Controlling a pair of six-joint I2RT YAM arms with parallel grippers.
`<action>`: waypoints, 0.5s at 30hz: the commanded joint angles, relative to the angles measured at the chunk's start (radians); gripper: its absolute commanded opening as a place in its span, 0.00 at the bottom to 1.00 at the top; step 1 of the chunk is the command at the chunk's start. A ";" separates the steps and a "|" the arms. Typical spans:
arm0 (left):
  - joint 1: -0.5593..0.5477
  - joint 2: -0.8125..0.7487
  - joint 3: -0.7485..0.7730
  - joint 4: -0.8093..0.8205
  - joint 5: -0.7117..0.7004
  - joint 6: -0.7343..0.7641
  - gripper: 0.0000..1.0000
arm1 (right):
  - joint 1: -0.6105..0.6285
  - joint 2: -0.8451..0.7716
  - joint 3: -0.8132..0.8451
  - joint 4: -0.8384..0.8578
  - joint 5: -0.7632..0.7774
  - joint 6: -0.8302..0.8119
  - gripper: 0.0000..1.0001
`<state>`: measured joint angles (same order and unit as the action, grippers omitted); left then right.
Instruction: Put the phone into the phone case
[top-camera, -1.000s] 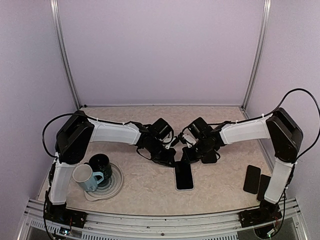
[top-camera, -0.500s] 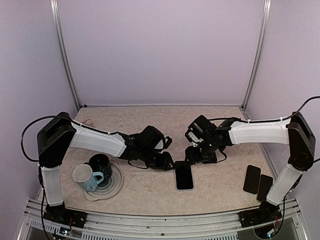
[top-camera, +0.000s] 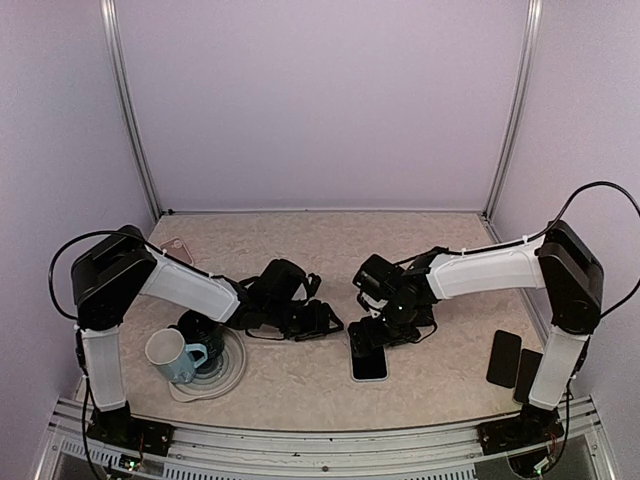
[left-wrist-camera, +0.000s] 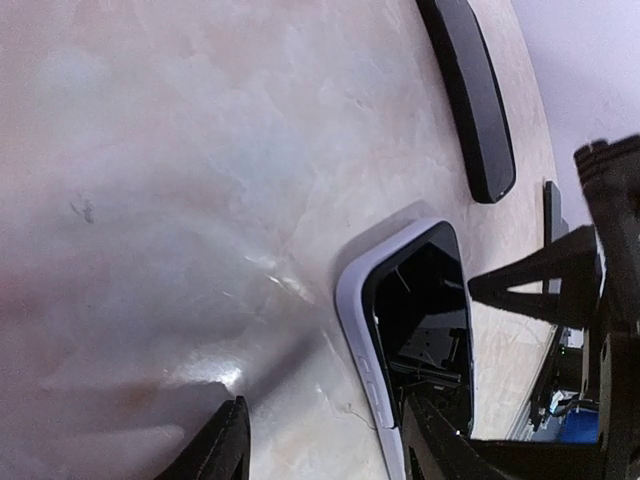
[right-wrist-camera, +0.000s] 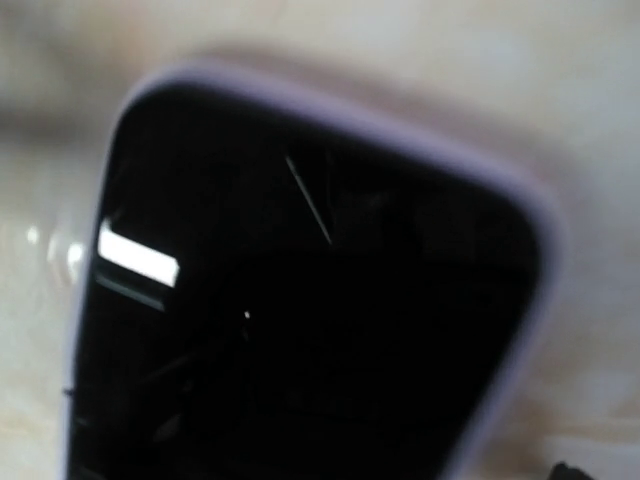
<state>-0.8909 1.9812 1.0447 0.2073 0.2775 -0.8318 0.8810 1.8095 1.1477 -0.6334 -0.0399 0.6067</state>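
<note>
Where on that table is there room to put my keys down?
Bare: the far strip of the table; the front between the mugs and the cased phone; between that phone and the dark slabs. Crowded: around the left pincer and right pincer.

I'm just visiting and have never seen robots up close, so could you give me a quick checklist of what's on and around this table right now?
Surface: beige marbled table, no spills seen.
Job's things: phone lies flat, dark screen up; pale case rims the edges in view.
Clutter: dark mug on a grey plate, pale mug beside it; two dark slabs near the right edge.
Grippers: left fingers spread, holding nothing, beside the phone; right fingers over the phone's far end, wide open.
Cables: black cables loop off both arms.
Surroundings: lilac walls, metal posts.
</note>
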 joint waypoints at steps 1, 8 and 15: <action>0.016 -0.027 -0.005 0.012 -0.025 0.005 0.55 | 0.040 0.052 0.067 -0.037 -0.019 0.064 0.99; 0.021 -0.022 -0.009 0.006 -0.035 0.007 0.55 | 0.064 0.088 0.103 -0.061 -0.018 0.071 0.99; 0.023 -0.018 0.002 -0.016 -0.038 0.027 0.55 | 0.098 0.174 0.146 -0.170 0.073 0.071 0.99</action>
<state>-0.8757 1.9808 1.0439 0.2165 0.2550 -0.8288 0.9398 1.9083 1.2644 -0.7082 -0.0284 0.6678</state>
